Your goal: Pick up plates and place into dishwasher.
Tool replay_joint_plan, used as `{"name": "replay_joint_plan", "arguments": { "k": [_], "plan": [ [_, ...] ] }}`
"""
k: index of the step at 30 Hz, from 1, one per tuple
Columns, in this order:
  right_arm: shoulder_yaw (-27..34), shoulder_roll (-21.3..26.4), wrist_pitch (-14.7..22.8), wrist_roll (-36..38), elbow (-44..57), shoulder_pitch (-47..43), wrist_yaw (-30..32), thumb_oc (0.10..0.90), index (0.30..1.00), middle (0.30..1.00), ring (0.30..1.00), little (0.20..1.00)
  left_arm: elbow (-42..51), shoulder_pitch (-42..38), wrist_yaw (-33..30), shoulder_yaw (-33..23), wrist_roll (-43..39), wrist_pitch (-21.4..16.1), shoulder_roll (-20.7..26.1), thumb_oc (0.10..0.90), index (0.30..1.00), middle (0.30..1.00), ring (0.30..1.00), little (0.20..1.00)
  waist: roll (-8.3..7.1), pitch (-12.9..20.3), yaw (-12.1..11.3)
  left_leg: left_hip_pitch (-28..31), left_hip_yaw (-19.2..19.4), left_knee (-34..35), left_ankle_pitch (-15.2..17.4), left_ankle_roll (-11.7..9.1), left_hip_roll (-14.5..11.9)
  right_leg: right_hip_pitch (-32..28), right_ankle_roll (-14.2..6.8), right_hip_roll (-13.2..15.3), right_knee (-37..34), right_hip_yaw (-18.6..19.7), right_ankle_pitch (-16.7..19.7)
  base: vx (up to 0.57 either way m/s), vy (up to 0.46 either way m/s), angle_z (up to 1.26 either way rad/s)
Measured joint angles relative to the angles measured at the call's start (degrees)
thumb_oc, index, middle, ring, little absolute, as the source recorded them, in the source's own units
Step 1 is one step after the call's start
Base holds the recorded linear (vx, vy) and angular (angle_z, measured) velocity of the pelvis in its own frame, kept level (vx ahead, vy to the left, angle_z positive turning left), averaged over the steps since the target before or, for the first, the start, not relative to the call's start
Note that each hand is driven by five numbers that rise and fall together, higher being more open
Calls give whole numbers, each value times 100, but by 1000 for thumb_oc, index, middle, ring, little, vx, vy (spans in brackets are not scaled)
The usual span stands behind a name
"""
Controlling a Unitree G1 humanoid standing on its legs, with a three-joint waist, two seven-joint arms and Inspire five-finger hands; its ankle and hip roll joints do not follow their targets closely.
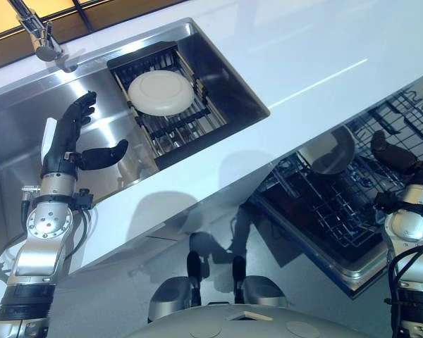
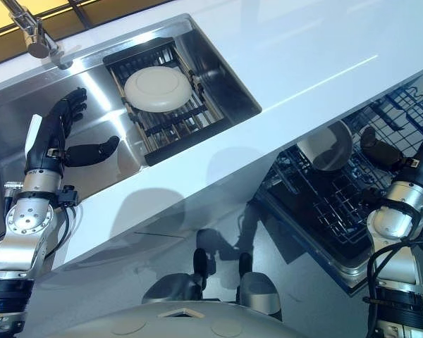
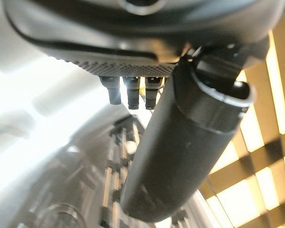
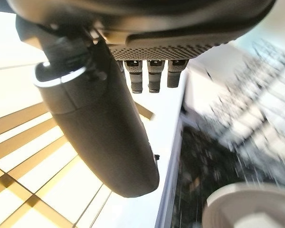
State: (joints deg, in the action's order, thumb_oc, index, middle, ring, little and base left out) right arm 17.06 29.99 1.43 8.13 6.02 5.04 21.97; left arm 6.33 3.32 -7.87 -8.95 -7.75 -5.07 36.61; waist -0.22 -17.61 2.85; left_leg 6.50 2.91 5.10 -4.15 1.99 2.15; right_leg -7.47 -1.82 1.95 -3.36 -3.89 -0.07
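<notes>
**Sink, open dishwasher and two plates**

A white counter (image 1: 317, 49) runs between a steel sink (image 1: 28, 134) and the open dishwasher (image 1: 338, 211). In the sink, a dark wire rack (image 1: 176, 123) carries a round, cream plate (image 1: 161, 92), lying upside down with its foot ring showing. A second plate (image 1: 329, 149), pale with a shadowed hollow, stands tilted in the dishwasher's wire basket. The left hand (image 1: 70, 141) hovers over the sink beside the rack, fingers spread and thumb out, empty. The right hand (image 2: 382, 149) hangs over the basket near the tilted plate, fingers relaxed, holding nothing.
</notes>
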Motion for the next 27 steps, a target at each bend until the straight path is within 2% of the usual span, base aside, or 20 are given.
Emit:
{"name": "replay_joint_plan", "arguments": {
  "k": [5, 9, 10, 15, 20, 24, 27],
  "plan": [
    [-346, -191, 0, 1178, 1, 55, -1107, 800, 900, 900, 900, 900, -2, -141, 13, 10, 236, 133, 252, 800, 900, 900, 900, 900, 20, 24, 128, 10, 57, 0, 0, -3, -21, 18, 0, -12, 32, 18, 0, -24, 40, -4],
    [-818, -255, -22, 2191, 35, 136, -2562, 800, 900, 900, 900, 900, -47, -512, 13, 17, 344, 338, 549, 800, 900, 900, 900, 900, 128, 97, 233, 13, 91, 1, 3, -5, -15, 31, -1, 10, 49, 30, -1, -3, 66, -3],
    [-770, -318, -76, 2383, 42, 162, -2807, 800, 900, 900, 900, 900, -67, -584, 13, 16, 348, 400, 659, 800, 900, 900, 900, 900, 145, 110, 264, 14, 96, 1, 3, -5, -15, 31, -1, 22, 48, 32, -1, 16, 50, -3],
    [-806, -26, -476, 2538, 24, 164, -3971, 800, 900, 900, 900, 900, -877, -1213, 90, 227, 425, 503, 1161, 800, 900, 900, 900, 900, 304, 307, 451, -14, 131, 3, 20, -27, -34, 80, 18, 17, 43, 62, 12, 54, 53, -8],
    [-960, 107, -568, 2679, 6, 164, -4554, 800, 900, 900, 900, 900, -1460, -1586, 167, 494, 539, 633, 1489, 800, 900, 900, 900, 900, 431, 406, 550, -17, 161, 1, 24, -40, -80, 111, 55, -25, 45, 22, 38, 53, 75, -7],
    [-1160, 362, -632, 2750, 6, 137, -4875, 800, 900, 900, 900, 900, -2071, -1993, 205, 1064, 997, 706, 1931, 800, 900, 900, 900, 900, 436, 409, 580, -8, 215, 1, 17, -64, -107, 124, 71, -53, 51, 39, 49, 68, 92, -4],
    [-1305, 485, -698, 2791, 7, 72, -5055, 800, 900, 900, 900, 900, -2332, -2108, 295, 1233, 1271, 781, 2151, 800, 900, 900, 900, 900, 436, 409, 613, -7, 264, 1, 19, -66, -107, 161, 76, -60, 70, 108, 52, 55, 78, -10]
  ]
}}
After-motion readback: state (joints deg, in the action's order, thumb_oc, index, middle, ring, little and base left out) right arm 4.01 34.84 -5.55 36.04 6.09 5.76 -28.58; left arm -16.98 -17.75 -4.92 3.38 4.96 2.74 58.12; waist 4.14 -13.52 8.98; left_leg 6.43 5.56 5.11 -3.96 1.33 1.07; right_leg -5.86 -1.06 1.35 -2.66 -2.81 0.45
